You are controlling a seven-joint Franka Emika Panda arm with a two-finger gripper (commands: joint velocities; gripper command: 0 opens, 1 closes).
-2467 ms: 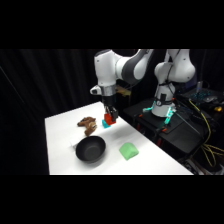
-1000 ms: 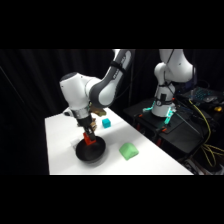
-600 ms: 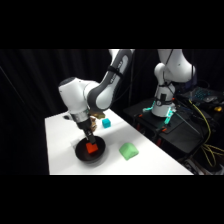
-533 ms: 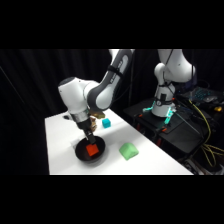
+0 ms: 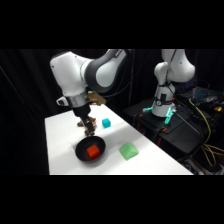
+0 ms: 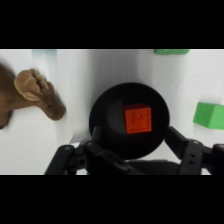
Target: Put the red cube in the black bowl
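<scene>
We see the red cube (image 5: 92,151) now resting inside the black bowl (image 5: 80,150), released since earlier. The gripper (image 5: 89,131) hangs above the bowl, fingers spread and empty. A brown stuffed toy and a blue cube lie behind the bowl; a green block (image 5: 128,150) sits near its right.

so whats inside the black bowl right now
The red cube sits alone inside the black bowl, free of the gripper above. The linkage covers the bowl's near rim in the wrist view.

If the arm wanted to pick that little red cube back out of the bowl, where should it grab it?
Probably from straight above, with the fingers closing on two opposite flat side faces of the red cube. It lies flat near the middle of the black bowl, top face up, and the raised rim blocks any sideways approach. The gripper hangs just above the bowl's far edge.
</scene>
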